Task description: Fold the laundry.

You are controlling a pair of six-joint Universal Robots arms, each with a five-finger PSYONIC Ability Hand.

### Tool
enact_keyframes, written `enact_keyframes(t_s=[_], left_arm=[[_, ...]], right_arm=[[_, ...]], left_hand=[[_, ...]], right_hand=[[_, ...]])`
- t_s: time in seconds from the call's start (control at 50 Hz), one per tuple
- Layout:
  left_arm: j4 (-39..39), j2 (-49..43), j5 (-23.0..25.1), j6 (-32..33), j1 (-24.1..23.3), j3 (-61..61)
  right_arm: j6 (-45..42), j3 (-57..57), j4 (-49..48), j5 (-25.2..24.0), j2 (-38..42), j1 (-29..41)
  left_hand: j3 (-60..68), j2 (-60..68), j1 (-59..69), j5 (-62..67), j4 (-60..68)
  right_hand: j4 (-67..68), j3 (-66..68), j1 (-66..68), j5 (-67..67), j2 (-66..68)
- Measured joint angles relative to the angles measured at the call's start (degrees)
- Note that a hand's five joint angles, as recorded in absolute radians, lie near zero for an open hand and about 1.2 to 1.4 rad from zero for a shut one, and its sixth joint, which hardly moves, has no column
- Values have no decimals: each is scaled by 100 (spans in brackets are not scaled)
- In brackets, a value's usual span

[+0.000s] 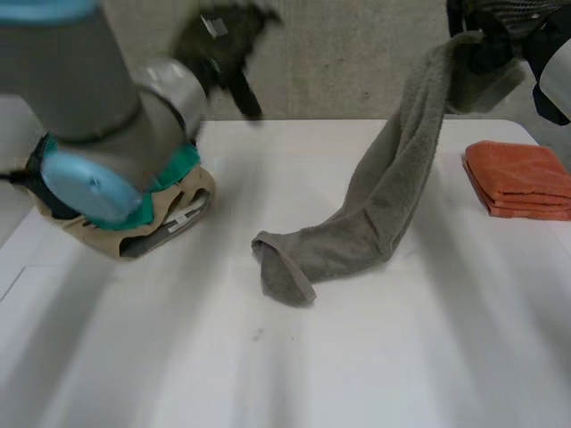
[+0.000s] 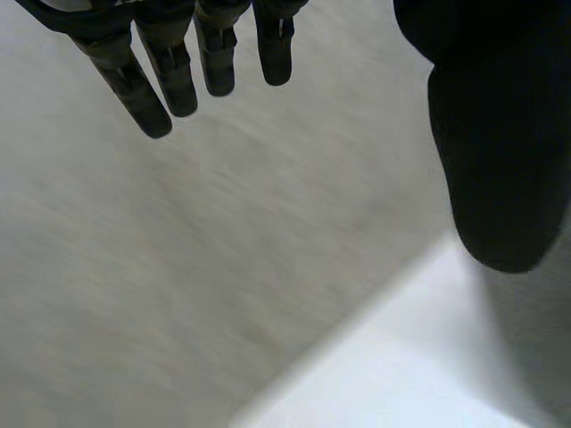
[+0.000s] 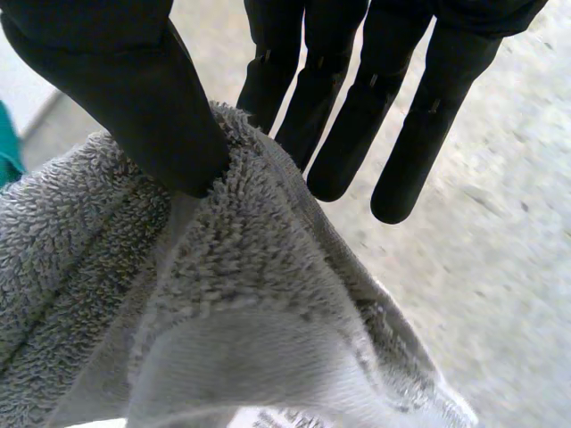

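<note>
**Head view.** The grey towel [image 1: 393,187] hangs from the right robot hand [image 1: 504,31], which is raised over the far right corner of the bench [image 1: 401,357]. The towel runs down as a long twisted strip. Its upper end is off the bench. Its lower end rests bunched near the middle of the bench, with one corner folded over. A folded orange cloth [image 1: 522,174] lies on the bench to the right of the towel, near it but apart. A pile of clothes [image 1: 174,209], teal and tan, sits on the bench well to the left of the towel, partly behind the left arm [image 1: 80,98]. The left robot hand [image 1: 223,40] is up past the far edge of the bench, left of the towel and well apart from it.

**Left wrist view.** The left fingers [image 2: 178,85] are straight, side by side. The left thumb [image 2: 500,152] stands apart from them with nothing between, so the left robot hand is open and empty. Under the fingers is a grey surface [image 2: 178,267]. A white corner of the bench lies by the thumb.

**Right wrist view.** The right thumb [image 3: 116,98] presses the towel's thick pile against the nearest of the right fingers [image 3: 348,116]. The fingers are straight, and the rest reach past the cloth. The right robot hand grips the towel in a pinch near a hemmed edge. A white label [image 3: 268,417] sits at the hem, on the side away from the fingertips. A sliver of teal cloth [image 3: 7,147] shows beside the thumb, beyond the towel.
</note>
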Motion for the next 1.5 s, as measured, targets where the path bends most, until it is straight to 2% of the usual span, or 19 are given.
enact_keyframes(t_s=[0.06,0.14,0.26,0.34,0.46,0.54,0.64,0.7,0.78,0.88,0.92,0.96,0.98,1.1,1.24,1.34,1.42,1.46,1.5], left_arm=[[-116,-252,454,-184,-124,-449],[-183,-652,698,-452,-283,-636],[-296,-1264,682,-777,-490,-392],[-464,-1542,646,-848,-590,-174],[-765,-1849,617,-852,-765,-4],[-835,-1958,609,-866,-853,20],[-851,-1989,645,-951,-943,3],[-847,-1956,705,-1046,-1018,-46],[-819,-1866,688,-1112,-1072,-103],[-682,-1658,180,-1105,-943,-27],[-537,-1428,-377,-1060,-719,131],[-465,-1300,-632,-1035,-602,218],[-346,-1079,-985,-994,-415,358],[102,-171,-1683,-832,54,569],[422,667,-2043,-533,114,-699],[803,854,-2248,-295,-19,-2449],[1057,657,-2233,-221,-137,-3523],[1038,525,-2174,-230,-184,-3841],[896,445,-2108,-267,-214,-4000]], right_arm=[[47,279,-79,-233,-320,36],[152,442,-163,-406,-586,54],[351,424,-164,-503,-795,63],[481,363,-117,-529,-889,63],[729,210,-60,-538,-1015,50],[883,53,-2,-524,-1050,37],[980,-119,67,-490,-1047,1],[1021,-215,92,-454,-1016,-53],[1045,-252,91,-426,-919,-108],[984,-207,63,-381,-670,-193],[889,-195,29,-296,-470,-264],[837,-199,8,-239,-367,-299],[753,-227,-36,-132,-199,-348],[424,-408,-272,253,438,-457],[-11,-14,-253,383,960,-459],[-344,1084,-76,214,1099,-464],[-733,2008,-77,64,1297,-421],[-1000,2357,-134,43,1424,-385],[-1256,2598,-187,69,1537,-352]], left_hand=[[-92,-104,-12,-73,-123],[-92,-104,-12,-73,-123],[13,58,87,-48,18],[520,531,760,473,567],[650,665,811,612,698],[1748,1763,2023,1698,1782],[2184,2213,2456,2112,2217],[4657,4678,4942,4555,4691],[5432,5441,5202,5162,5517],[5461,5458,5202,5162,5548],[5465,5475,5202,5162,5549],[5484,5484,5202,5162,5552],[5486,5489,5202,5162,5555],[5487,5489,5202,5162,5555],[5487,5489,5202,5162,5555],[5442,5425,5192,5142,5505],[4854,4852,5162,4950,4899],[4271,4258,4591,4341,4347],[3132,3028,3032,3067,3128]], right_hand=[[0,0,0,0,0],[0,0,0,0,0],[1,0,0,0,0],[1,0,0,0,0],[1,0,0,0,0],[1,0,0,0,0],[1,0,0,0,0],[1,0,0,0,0],[1,0,0,0,0],[1,0,0,0,0],[1,0,0,0,0],[1,0,0,0,0],[1,0,0,0,0],[1,0,0,0,0],[1,0,0,0,0],[1,0,0,0,0],[2,0,0,0,0],[2,1,0,0,0],[2,1,0,0,0]])
